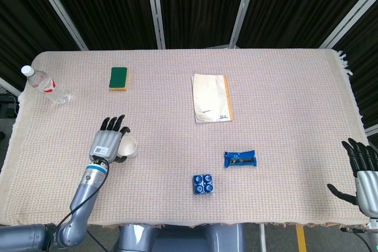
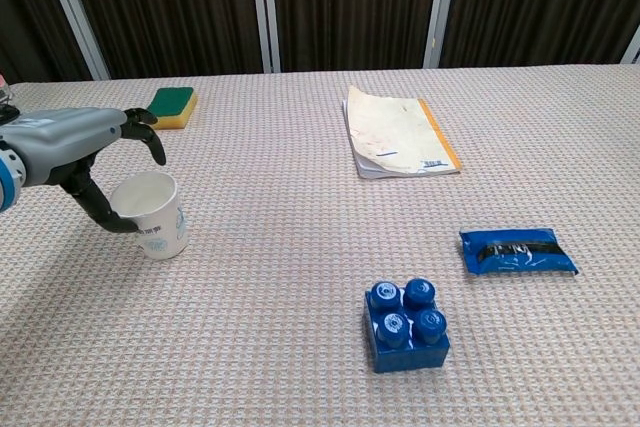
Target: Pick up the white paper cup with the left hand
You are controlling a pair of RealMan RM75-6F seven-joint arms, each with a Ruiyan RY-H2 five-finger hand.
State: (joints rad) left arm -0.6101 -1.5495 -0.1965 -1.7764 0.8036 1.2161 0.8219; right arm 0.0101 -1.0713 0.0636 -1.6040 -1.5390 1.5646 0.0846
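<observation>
The white paper cup (image 1: 129,146) (image 2: 155,215) stands upright on the woven table cloth, front left. My left hand (image 1: 107,143) (image 2: 76,143) is at the cup's left side. Its fingers arch over and behind the rim, and its thumb reaches down to the cup's near left wall. The fingers are still spread and the cup rests on the table. My right hand (image 1: 365,172) hangs open at the table's front right corner, far from the cup. The chest view does not show it.
A green sponge (image 1: 119,78) (image 2: 168,106) lies behind the cup, and a water bottle (image 1: 46,85) stands at the far left edge. A paper booklet (image 1: 211,97) (image 2: 400,135) is mid-table. A blue packet (image 1: 240,158) (image 2: 517,251) and a blue brick (image 1: 203,183) (image 2: 407,325) lie front centre.
</observation>
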